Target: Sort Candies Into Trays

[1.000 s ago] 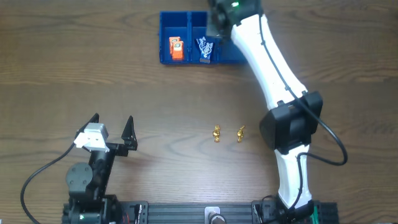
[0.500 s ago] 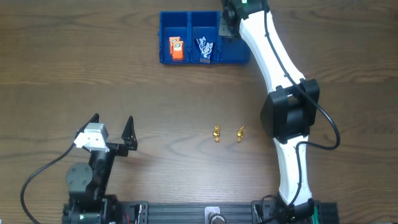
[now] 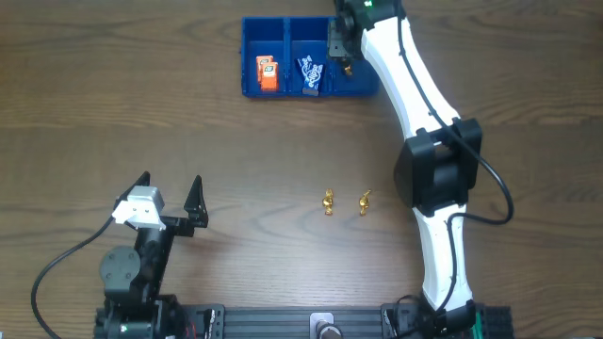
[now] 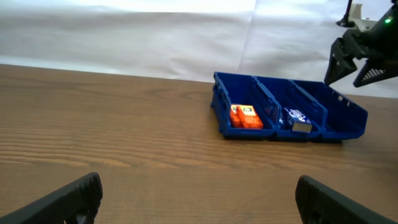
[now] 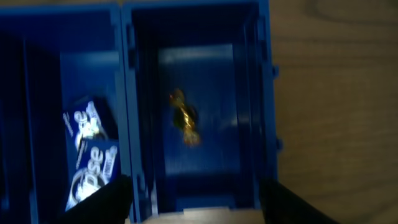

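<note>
Right claw (image 5: pixel 193 193) swung to the end bin (image 5: pixel 205 68) of the tray (image 3: pixel 247 56) and opened, jaws apart, gold candy (image 5: pixel 184 124) now straight below it; drop looks done, next pick needs a retreat to the two loose candies (image 3: pixel 328 201) on the table (image 3: pixel 188 122) well behind it.

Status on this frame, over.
Right tool open above blue plastic three-bin tray. Gold-wrapped candy in its end bin. Left tool open, parked. Two more gold candies on table.

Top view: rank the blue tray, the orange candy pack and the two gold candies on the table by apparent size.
1. blue tray
2. orange candy pack
3. left gold candy and right gold candy: they look alike, so no ranking between them.
</note>
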Tool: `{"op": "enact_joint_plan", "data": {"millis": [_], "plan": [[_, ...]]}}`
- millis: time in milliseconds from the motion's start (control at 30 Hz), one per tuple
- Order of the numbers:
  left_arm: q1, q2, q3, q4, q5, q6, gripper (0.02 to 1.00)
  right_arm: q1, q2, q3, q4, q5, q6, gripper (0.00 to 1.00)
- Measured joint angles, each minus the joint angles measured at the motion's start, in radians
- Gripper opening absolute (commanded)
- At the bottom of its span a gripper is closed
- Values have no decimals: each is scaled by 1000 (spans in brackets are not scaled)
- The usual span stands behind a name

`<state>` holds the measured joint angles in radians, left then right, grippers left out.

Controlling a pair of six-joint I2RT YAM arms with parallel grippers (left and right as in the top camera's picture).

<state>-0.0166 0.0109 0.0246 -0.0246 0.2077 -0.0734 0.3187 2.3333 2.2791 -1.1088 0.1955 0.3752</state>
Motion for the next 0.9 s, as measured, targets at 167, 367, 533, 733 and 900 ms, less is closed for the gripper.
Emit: {"op": "enact_joint_plan", "data": {"millis": [167,367,533,733,900], "plan": [[0,0,0,0,0,0,998,18,-191,-162,-11,-21,0,735],[0,0,0,0,0,0,998,149,-593,-679,158,-48,77,728],[0,0,0,-1,0,0,996,291,-676,-986,171,-79,202,728],[0,0,0,0,0,0,998,380,-655,-1163,210,-115,326,726],[0,0,0,0,0,0,998,381,-650,-1236,274,-132,372,706]]}}
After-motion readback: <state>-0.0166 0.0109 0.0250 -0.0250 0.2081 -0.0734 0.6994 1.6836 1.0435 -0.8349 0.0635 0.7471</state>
